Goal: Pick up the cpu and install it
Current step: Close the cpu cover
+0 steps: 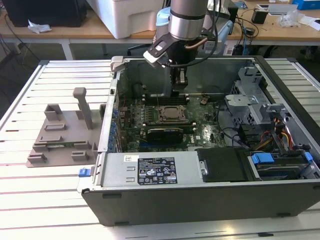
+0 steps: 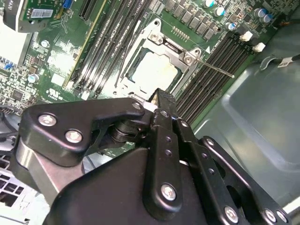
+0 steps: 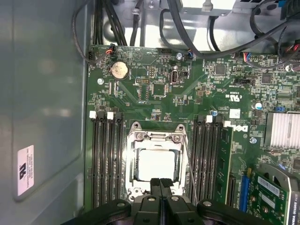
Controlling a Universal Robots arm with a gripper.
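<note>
The cpu [image 3: 157, 164] lies flat in the socket frame [image 3: 157, 137] on the motherboard [image 3: 154, 101], its broad face turned up toward the open side of the computer case [image 1: 200, 200]. It is close to square, so neither side reads as a long axis. Its edges run in line with the frame and with the memory slots [image 3: 105, 159] that flank the socket on both sides. In both wrist views its top shows as a pale, dull silver plate with a soft glare, set inside the darker metal frame.

The hand [image 3: 160, 182] hangs over one edge of the frame, its two fingers pressed together with nothing between them. Whether the tips touch the frame cannot be told.

A thin metal lever [image 3: 190, 164] runs along one side of the frame, between it and a bank of slots. Past the other bank is bare grey case wall [image 3: 47, 93]. In the exterior view the graphics card [image 1: 167, 134] sits just beside the socket, and the space straight above the socket is taken by the arm [image 1: 187, 20]. The case rests on a slatted white desk [image 1: 50, 200]; a grey holder [image 1: 60, 140] sits well apart, toward the exterior view's left
</note>
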